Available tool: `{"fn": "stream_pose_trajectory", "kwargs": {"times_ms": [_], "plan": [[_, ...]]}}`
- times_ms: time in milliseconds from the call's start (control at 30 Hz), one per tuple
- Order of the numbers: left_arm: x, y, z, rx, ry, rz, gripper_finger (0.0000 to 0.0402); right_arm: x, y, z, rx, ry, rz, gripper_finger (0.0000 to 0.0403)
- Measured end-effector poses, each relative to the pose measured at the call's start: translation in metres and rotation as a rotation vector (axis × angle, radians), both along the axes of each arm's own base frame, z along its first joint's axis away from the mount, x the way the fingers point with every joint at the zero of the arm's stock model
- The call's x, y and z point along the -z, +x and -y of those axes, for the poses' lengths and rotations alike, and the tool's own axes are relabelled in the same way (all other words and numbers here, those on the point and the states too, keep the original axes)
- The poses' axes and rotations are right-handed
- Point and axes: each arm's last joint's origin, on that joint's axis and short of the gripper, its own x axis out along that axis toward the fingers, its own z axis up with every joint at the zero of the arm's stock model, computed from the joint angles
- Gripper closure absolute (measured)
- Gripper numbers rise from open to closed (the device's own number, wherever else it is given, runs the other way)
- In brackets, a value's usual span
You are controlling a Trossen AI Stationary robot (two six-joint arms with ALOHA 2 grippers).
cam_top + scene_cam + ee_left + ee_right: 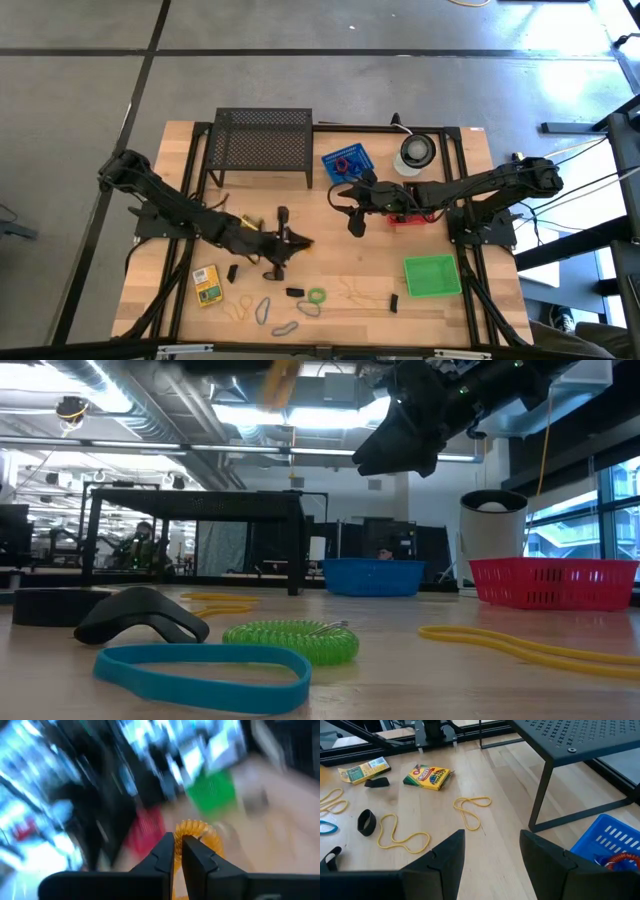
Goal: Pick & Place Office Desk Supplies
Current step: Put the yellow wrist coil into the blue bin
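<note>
Orange coiled band (199, 834) sits pinched between the two dark fingers (162, 857) of the left gripper (178, 851), with its curly loop standing out just past the fingertips. The jaws are almost together, closed on this band. In the high view the left gripper (297, 241) is over the middle of the table (355, 270), and a small orange spot shows at its tip.

Below and in front of this gripper, other supplies lie on the wood: a green coiled band (316, 296), a small black clip (294, 292), a blue band (264, 309), and a crayon box (206, 285) more to its left side.

The right gripper (354, 212) hangs above the table with its jaws moderately apart and nothing between them. A blue basket (346, 163) is just beside it, a red basket (404, 216) lies under its arm, and a green basket (432, 276) stands further off. In its wrist view a second crayon box (427, 776) and yellow bands (471, 810) lie on the wood ahead of the fingers.
</note>
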Motion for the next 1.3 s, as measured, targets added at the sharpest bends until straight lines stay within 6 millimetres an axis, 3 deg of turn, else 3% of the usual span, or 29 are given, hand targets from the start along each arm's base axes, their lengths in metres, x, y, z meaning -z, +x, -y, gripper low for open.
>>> {"fn": "stream_pose_trajectory", "kwargs": {"times_ms": [167, 300, 533, 733, 867, 1100, 1300], "plan": [[-0.038, -0.001, 0.002, 0.086, -0.106, 0.361, 0.0383, 0.0, 0.0, 0.0, 0.0, 0.0, 0.0, 0.0213], [-0.045, -0.002, 0.001, 0.106, -0.133, 0.433, 0.0383, 0.0, 0.0, 0.0, 0.0, 0.0, 0.0, 0.0213], [-0.036, 0.005, -0.011, 0.064, -0.226, 0.351, 0.0382, -0.004, 0.002, -0.003, -0.035, 0.012, 0.043, 0.0213], [-0.026, 0.012, -0.028, -0.064, -0.293, 0.271, 0.0382, -0.018, 0.006, -0.026, -0.308, -0.009, 0.187, 0.0213], [-0.022, 0.015, -0.039, -0.123, -0.329, 0.261, 0.0382, -0.021, 0.005, -0.04, -0.401, -0.065, 0.224, 0.0213], [-0.003, 0.031, -0.049, -0.156, -0.349, 0.251, 0.0382, -0.028, 0.004, -0.049, -0.383, -0.115, 0.291, 0.0213], [0.001, 0.041, -0.056, -0.175, -0.369, 0.346, 0.0382, -0.028, 0.004, -0.049, -0.363, -0.122, 0.29, 0.0213]]}}
